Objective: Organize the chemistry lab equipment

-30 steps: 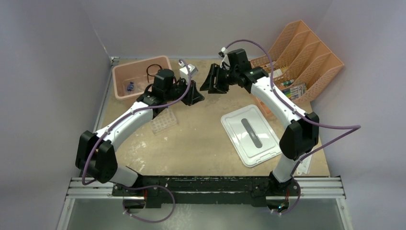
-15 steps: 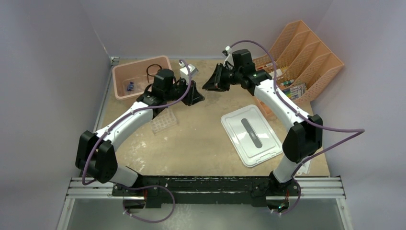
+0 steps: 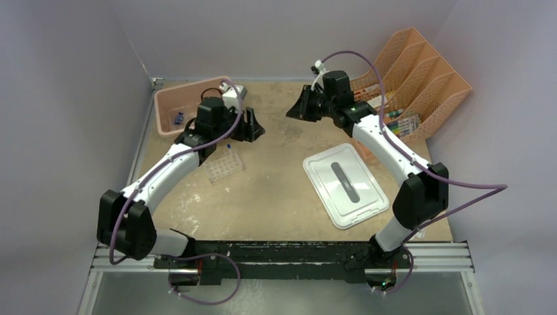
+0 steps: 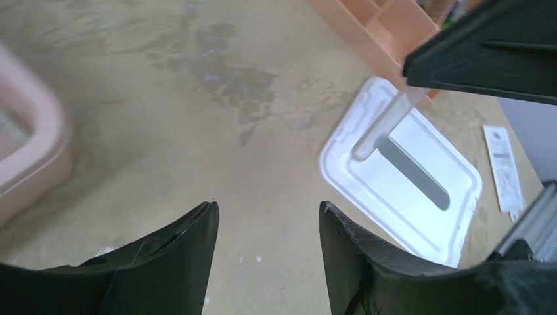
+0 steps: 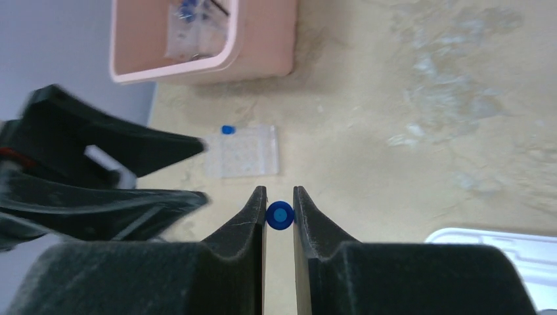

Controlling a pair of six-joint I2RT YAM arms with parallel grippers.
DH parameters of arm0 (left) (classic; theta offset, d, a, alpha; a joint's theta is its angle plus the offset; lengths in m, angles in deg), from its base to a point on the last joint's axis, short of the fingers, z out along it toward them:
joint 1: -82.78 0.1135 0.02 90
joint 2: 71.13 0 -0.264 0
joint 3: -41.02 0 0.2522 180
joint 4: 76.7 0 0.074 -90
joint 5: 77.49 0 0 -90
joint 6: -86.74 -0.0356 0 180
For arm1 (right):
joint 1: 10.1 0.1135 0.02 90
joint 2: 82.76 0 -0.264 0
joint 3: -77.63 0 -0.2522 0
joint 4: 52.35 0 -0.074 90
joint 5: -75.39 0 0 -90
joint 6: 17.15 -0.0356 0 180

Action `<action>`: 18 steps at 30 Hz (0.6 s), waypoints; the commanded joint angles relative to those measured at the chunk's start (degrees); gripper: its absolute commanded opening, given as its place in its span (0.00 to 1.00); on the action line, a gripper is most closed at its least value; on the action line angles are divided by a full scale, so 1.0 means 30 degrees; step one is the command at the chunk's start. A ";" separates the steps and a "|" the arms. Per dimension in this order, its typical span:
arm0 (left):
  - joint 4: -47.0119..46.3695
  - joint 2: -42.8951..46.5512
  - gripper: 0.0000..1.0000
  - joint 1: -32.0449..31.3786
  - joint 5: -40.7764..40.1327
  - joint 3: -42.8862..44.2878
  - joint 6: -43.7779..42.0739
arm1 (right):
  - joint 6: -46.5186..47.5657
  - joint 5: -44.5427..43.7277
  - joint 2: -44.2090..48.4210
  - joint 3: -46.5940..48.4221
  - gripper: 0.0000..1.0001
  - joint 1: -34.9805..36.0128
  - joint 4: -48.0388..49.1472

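At the far middle of the bench (image 3: pixel 282 197), the two arms face each other with a gap between their tips. The left arm runs from its elbow at the near left on a diagonal toward the far side. Its wrist is just beside the right end of the pink bin (image 3: pixel 172 111), and the left pincer (image 3: pixel 253 125) points rightward. Its jaws are spread wide with only bare bench between them. The right arm bends at an elbow near the right edge and reaches back and leftward past the orange file organiser (image 3: pixel 420 79). The right pincer (image 5: pixel 279 191) is tilted down to the left.

Its fingers are pinching a blue-capped vial (image 5: pixel 280 215). The right wrist view looks straight down on the cap, so the vial's long axis runs out along the fingers. In the left wrist view, the clear body (image 4: pixel 384 128) slants down out of the black fingers, rounded end lowest, held in the air above the bench with the white lid (image 4: pixel 401 177) behind it.

The clear plastic tube rack (image 5: pixel 242 151) lies flat near the bin, with another blue-capped vial (image 5: pixel 227 130) standing at its corner.
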 commanded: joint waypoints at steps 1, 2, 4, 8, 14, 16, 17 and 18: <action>0.2001 0.3021 0.58 0.1315 -0.4441 -0.0178 0.2264 | 0.2201 -0.3282 0.0469 -0.0289 0.11 0.0325 0.0939; 0.3090 0.3407 0.58 0.1559 -0.5852 0.0019 0.2567 | 0.2450 -0.3793 0.0468 -0.0374 0.11 0.0624 0.0995; 0.5382 0.4110 0.58 0.2030 -0.8553 0.0481 0.3182 | 0.2830 -0.4803 0.0408 -0.0647 0.11 0.1329 0.1396; 0.9217 0.4885 0.54 0.2508 -1.3923 0.1780 0.4407 | 0.3526 -0.6663 -0.0133 -0.0963 0.10 0.3171 0.2258; 1.0595 0.7338 0.54 0.2511 -2.0592 0.3037 0.4621 | 0.4852 -0.9131 -0.1458 -0.0988 0.10 0.5467 0.4024; 1.0999 0.7938 0.54 0.2511 -2.2186 0.3504 0.4452 | 0.5235 -0.9831 -0.1928 -0.0618 0.10 0.6146 0.4233; 1.1191 0.8178 0.55 0.2511 -2.2993 0.3896 0.4360 | 0.5469 -1.0353 -0.2124 -0.0466 0.10 0.6606 0.4457; 1.1361 0.8403 0.56 0.2511 -2.3555 0.4209 0.4345 | 0.5707 -1.0858 -0.2379 -0.0220 0.10 0.7019 0.4474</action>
